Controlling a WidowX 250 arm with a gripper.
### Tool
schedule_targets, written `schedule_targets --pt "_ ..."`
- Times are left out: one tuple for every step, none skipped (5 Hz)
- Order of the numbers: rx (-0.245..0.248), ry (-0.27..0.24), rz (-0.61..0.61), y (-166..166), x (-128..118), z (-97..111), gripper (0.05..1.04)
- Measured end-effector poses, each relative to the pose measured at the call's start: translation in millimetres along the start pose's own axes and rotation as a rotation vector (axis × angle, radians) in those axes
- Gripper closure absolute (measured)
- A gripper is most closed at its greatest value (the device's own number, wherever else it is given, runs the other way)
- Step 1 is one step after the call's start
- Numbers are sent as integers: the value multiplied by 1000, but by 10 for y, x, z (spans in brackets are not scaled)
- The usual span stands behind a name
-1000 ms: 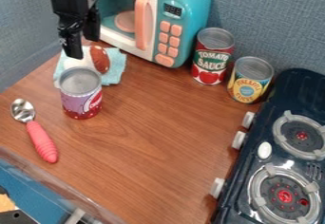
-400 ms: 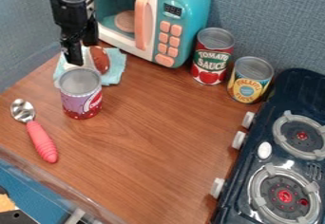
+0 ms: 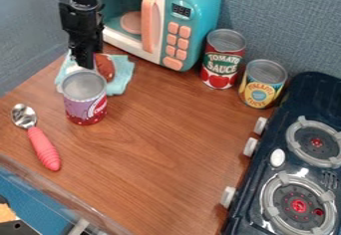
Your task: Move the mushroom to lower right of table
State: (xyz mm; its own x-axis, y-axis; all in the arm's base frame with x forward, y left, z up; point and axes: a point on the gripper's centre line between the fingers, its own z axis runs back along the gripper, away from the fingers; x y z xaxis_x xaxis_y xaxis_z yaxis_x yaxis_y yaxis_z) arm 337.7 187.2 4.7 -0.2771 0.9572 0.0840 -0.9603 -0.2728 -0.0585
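Note:
The black gripper [image 3: 91, 59] hangs at the upper left, low over the mushroom [image 3: 104, 66] and overlapping it in the view. The mushroom has a red-brown cap, seen just right of the gripper, and a pale part lies partly hidden to the left. It rests on a light blue cloth [image 3: 120, 77] on the wooden table [image 3: 163, 144]. Whether the gripper touches the mushroom is unclear.
A purple-red can [image 3: 86, 101] stands right in front of the cloth, with a pink-handled spoon [image 3: 41, 144] to its left. Behind is a teal toy microwave [image 3: 193, 10]. Two cans, red [image 3: 221, 62] and yellow [image 3: 260, 87], stand near the stove [image 3: 293, 179] on the right.
The gripper has come down and shifted slightly right, closer to the mushroom. The cloth has moved a little, its right and front edges now slightly farther out.

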Motion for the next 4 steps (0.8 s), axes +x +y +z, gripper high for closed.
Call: schedule_targets --pt "-3 -1 -15 47 -57 58 845" --pt "-41 -1 -48 83 -139 340 924" --pt "-91 22 -78 197 -285 673 965" --pt "-151 29 -132 379 -493 986 977"
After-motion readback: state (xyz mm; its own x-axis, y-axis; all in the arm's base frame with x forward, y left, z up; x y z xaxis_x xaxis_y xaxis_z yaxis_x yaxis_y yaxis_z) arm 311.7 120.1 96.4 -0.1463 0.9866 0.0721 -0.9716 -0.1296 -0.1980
